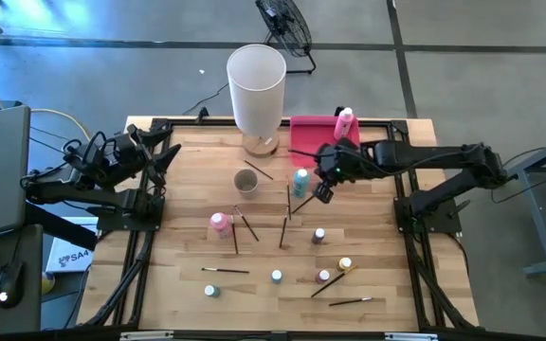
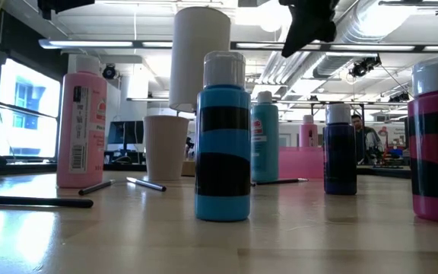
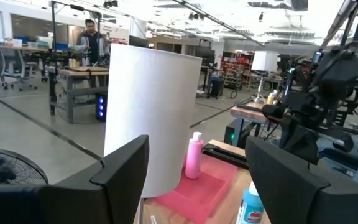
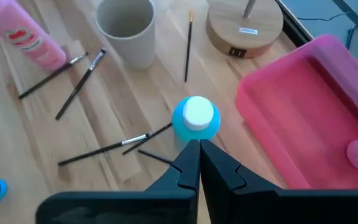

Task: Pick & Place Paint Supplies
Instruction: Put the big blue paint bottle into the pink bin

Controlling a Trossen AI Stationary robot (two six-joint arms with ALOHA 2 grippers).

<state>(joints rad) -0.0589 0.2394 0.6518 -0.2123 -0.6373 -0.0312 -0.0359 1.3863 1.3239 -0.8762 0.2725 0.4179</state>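
The right gripper (image 1: 322,193) hangs above the table just right of centre in the high view, its 2 fingers pressed together with nothing between them. In the right wrist view the closed fingertips sit just above a teal paint bottle (image 4: 196,118) with a white cap, which stands upright on the wooden table (image 1: 387,284) beside the pink tray (image 1: 313,133).

A pink bottle (image 1: 346,121) stands in the tray's upper right corner. A second pink bottle (image 1: 219,223) stands left of centre, with a beige cup (image 1: 245,180) above it and the tall white cylinder (image 1: 256,85) at the upper middle of the frame.

Several thin paintbrushes lie scattered across the table: 1 near the lower left (image 1: 226,271), 2 at the lower right (image 1: 349,302), others around the centre. Tiny bottles (image 1: 318,235) dot the lower half of the table.

The left gripper (image 1: 164,156) waits at the table's upper left edge, jaws spread wide and empty.
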